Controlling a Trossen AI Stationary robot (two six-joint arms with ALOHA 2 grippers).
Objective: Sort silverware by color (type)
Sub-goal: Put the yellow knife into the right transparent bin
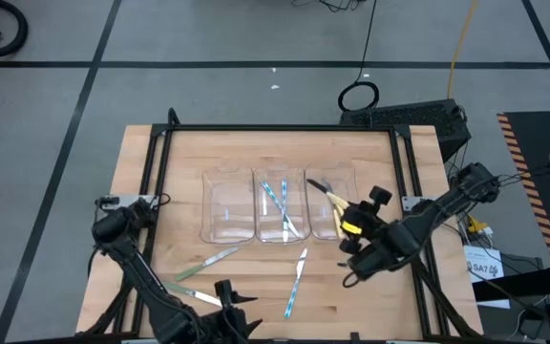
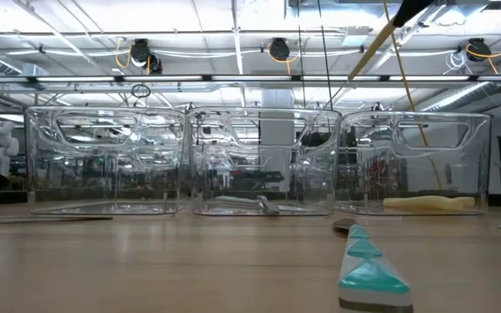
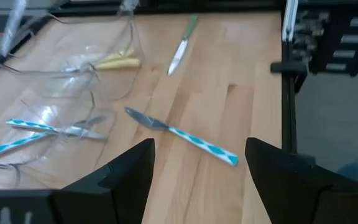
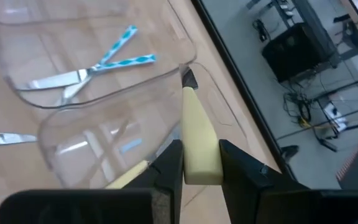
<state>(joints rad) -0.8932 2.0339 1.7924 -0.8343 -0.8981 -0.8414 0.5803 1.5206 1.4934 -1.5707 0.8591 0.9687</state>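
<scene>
So far, the sort is judged to be somewhat past its midpoint. Three clear bins are lined up across the middle of the bench (image 1: 141, 191). The left bin (image 1: 225, 208) appears to hold nothing. In the middle bin (image 1: 280, 208) two light-blue-handled pieces (image 1: 279, 205) are seen lying crossed. In the right bin (image 1: 327, 205) a yellow-handled piece (image 2: 429, 203) is already lying on the floor of the bin.

A second yellow-handled piece (image 4: 194, 134) is gripped between the closed fingers of the right hand (image 4: 201, 163), which is held high above the right bin; the metal end is pointed in over the bin, so a drop into the yellow bin is judged to be the step in hand.

Still left on the bench, nearer than the bins, are a light-blue-handled knife (image 1: 295, 284), lying in front of the middle bin, and three green-handled pieces: one (image 1: 205, 264) lying aslant in front of the left bin, another (image 1: 199, 294) close beside the left arm, and a third on the right of the bench, under the right arm. Nothing green has yet been binned, so the left bin is presumably meant for those.

The left hand (image 3: 197, 163) is held open and empty well above the near part of the bench, with the light-blue knife lying just ahead between its fingers. By this count four pieces remain loose, one is in transit, and three are placed.
</scene>
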